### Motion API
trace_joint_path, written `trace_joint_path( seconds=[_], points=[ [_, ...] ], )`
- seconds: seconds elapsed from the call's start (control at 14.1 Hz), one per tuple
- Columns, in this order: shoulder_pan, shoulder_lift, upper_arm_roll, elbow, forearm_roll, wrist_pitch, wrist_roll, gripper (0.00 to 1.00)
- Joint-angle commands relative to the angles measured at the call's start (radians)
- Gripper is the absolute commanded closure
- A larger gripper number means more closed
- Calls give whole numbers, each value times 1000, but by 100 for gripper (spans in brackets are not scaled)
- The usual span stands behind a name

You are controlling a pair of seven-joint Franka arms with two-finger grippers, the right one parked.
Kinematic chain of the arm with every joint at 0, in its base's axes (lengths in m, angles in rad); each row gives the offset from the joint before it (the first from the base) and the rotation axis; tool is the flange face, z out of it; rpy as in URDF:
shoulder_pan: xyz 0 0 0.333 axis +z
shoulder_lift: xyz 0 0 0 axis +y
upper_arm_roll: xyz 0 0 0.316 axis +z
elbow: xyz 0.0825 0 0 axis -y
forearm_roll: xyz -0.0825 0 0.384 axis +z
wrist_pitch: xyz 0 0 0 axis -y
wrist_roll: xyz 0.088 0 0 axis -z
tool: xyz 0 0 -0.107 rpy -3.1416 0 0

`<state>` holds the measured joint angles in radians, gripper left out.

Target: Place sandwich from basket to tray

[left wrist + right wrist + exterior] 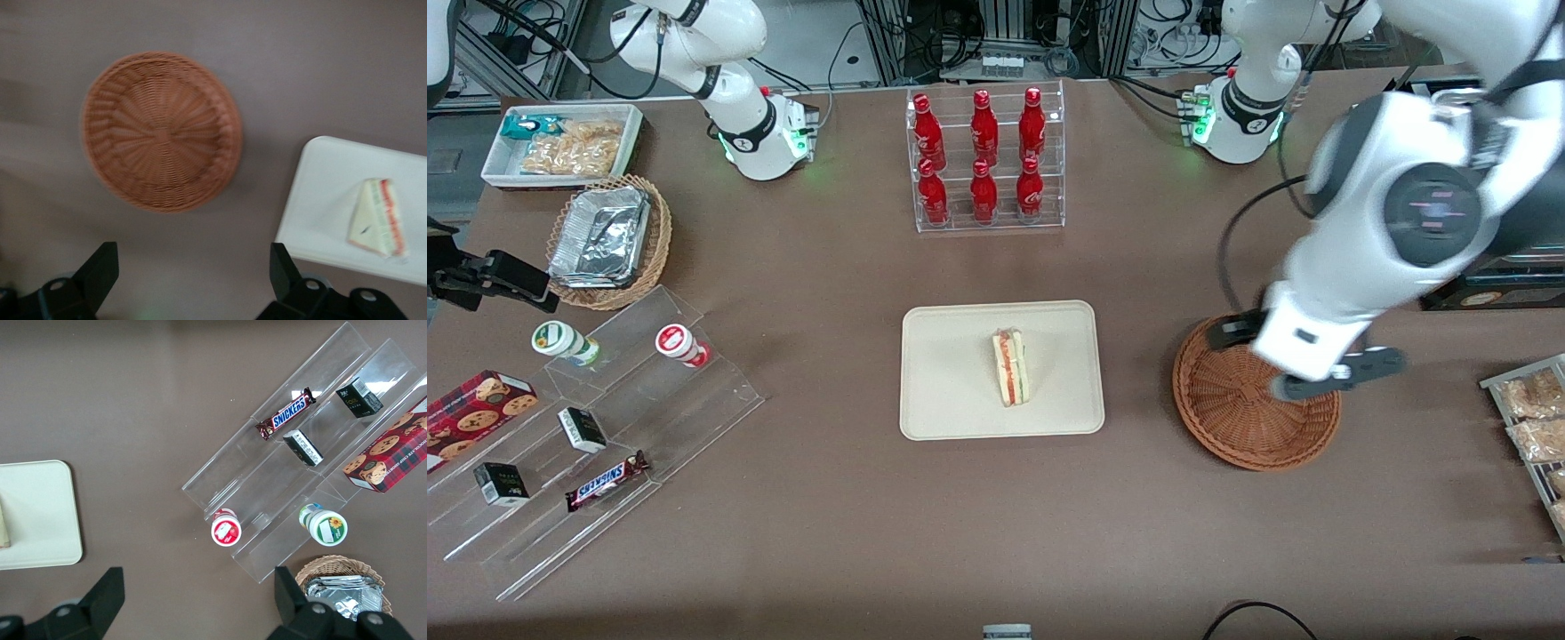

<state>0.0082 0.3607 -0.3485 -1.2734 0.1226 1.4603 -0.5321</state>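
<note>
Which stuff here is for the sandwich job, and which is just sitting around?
For the job:
sandwich, lying on the tray
basket, nothing in it
gripper, open, above the basket

Just sitting around:
red bottles in a clear rack
Snickers bar
cookie box
foil containers

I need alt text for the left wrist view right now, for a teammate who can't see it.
The sandwich lies on the cream tray, and the round brown basket beside the tray sits empty on the brown table. The open gripper hovers above the table, holding nothing.
</note>
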Motion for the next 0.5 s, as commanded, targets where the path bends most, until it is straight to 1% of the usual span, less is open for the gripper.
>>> trace_joint_path(
  seconds=[0.0,0.21,0.43],
  points=[
    [96,-60,-9,-44,-27,-55,156,0],
    [147,-126,-6,-43,-31,-142,195,0],
    [164,-163,-4,-44,-27,-167,196,0]
  ],
)
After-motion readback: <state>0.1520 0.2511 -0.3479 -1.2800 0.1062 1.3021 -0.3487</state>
